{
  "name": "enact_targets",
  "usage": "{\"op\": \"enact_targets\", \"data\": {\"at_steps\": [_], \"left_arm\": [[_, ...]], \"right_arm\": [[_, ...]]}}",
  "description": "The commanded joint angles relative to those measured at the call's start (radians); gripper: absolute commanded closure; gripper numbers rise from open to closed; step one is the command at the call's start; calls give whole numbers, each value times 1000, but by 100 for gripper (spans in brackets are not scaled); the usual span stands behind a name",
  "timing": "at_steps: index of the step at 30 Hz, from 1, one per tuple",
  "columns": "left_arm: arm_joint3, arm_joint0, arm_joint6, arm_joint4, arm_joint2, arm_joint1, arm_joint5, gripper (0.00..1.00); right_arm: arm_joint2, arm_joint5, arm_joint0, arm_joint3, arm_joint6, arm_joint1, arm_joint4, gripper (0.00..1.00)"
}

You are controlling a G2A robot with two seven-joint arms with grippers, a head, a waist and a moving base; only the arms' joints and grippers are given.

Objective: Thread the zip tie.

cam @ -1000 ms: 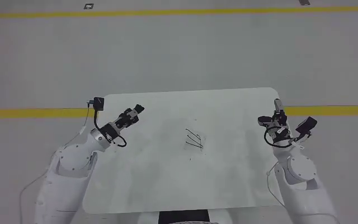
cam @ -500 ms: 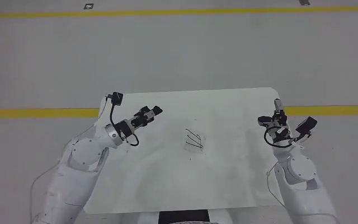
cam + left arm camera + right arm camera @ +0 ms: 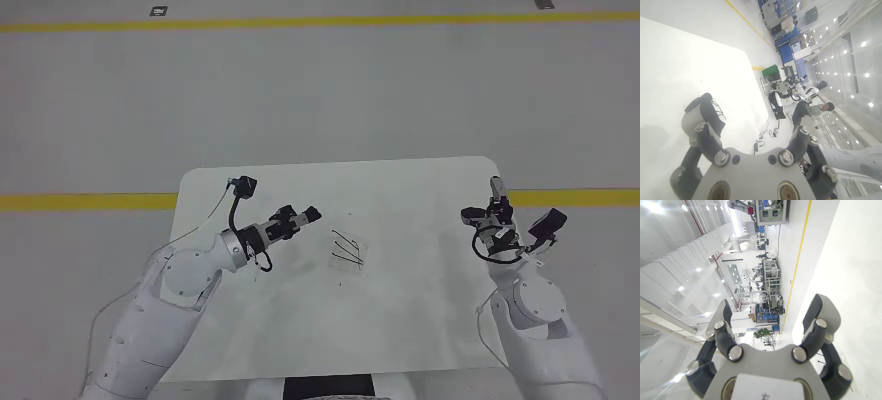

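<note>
Several zip ties (image 3: 346,250) are lying together on the table (image 3: 420,300), near its middle. The left gripper (image 3: 305,213) is sitting over the tabletop just to their left, pointing toward them and not touching them; in the left wrist view the zip ties (image 3: 718,110) are lying just beyond one finger. The right gripper (image 3: 484,203) is sitting at the table's right edge, well apart from the ties.

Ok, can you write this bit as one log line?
left pincer: open, near thin black zip ties | right pincer: open, over white table edge
</note>
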Motion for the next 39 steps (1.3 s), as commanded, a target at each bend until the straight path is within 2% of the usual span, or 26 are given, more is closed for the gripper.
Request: {"op": "enact_targets", "data": {"at_steps": [1, 12, 13, 14, 15, 20, 25, 28, 29, 30, 39], "left_arm": [[0, 0, 0, 0, 0, 0, 0, 0], [0, 0, 0, 0, 0, 0, 0, 0], [-3, 3, -1, 5, 13, -1, 3, 0], [-12, 0, 17, 24, 51, -6, 19, 0], [-12, -15, 45, 43, 86, -12, 41, 0], [33, -91, 83, 83, 194, -31, 95, 0], [95, -178, 65, 112, 290, -50, 150, 0], [127, -228, 37, 177, 333, -56, 182, 0], [134, -246, 10, 219, 351, -56, 180, 0], [137, -252, 0, 239, 356, -56, 181, 0], [137, -252, 0, 239, 356, -56, 181, 0]], "right_arm": [[0, 0, 0, 0, 0, 0, 0, 0], [0, 0, 0, 0, 0, 0, 0, 0], [0, 0, 0, 0, 0, 0, 0, 0], [0, 0, 0, 0, 0, 0, 0, 0], [0, 0, 0, 0, 0, 0, 0, 0], [0, 0, 0, 0, 0, 0, 0, 0], [0, 0, 0, 0, 0, 0, 0, 0], [0, 0, 0, 0, 0, 0, 0, 0], [0, 0, 0, 0, 0, 0, 0, 0], [0, 0, 0, 0, 0, 0, 0, 0], [0, 0, 0, 0, 0, 0, 0, 0]]}}
